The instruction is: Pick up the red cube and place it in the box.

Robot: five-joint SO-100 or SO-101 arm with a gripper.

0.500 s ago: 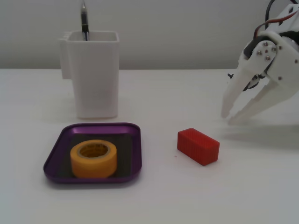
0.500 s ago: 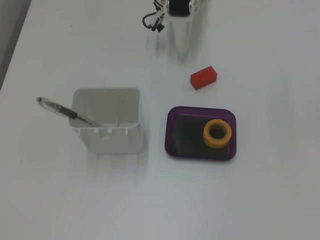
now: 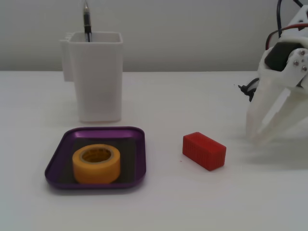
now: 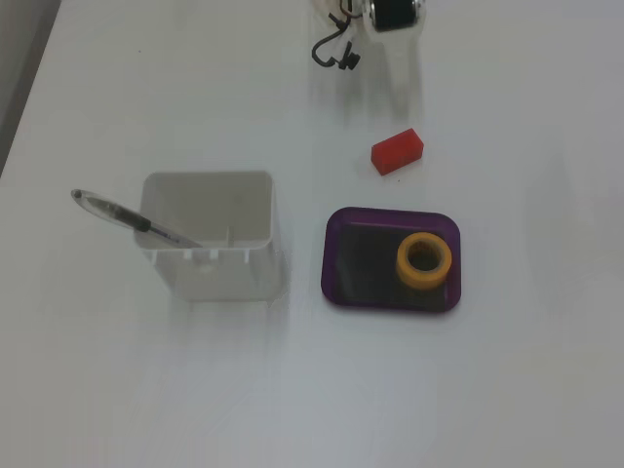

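Red cube: oblong ribbed block, lying flat on the white table, free of any grasp. In the low side-on fixed view it sits right of the box and left of the gripper, apart from both. In the downward-looking fixed view it appears above the box's upper edge, near but not touching.

Box: shallow purple tray, rounded corners, dark floor. Holds one yellow tape roll, lying flat. The downward-looking view places the roll toward the tray's right side, leaving the left floor bare.

Pen holder: tall white rectangular cup behind the box. The side-on view shows only a pen tip rising above the rim; the downward-looking view shows the holder's interior and the pen leaning diagonally across it.

Gripper: white two-finger tool, fingers pointing down toward the table, parted by a moderate gap, holding nothing. Only the side-on view shows the fingers clearly; the downward-looking view gives just a dark part of the arm and a black cable at the top edge.
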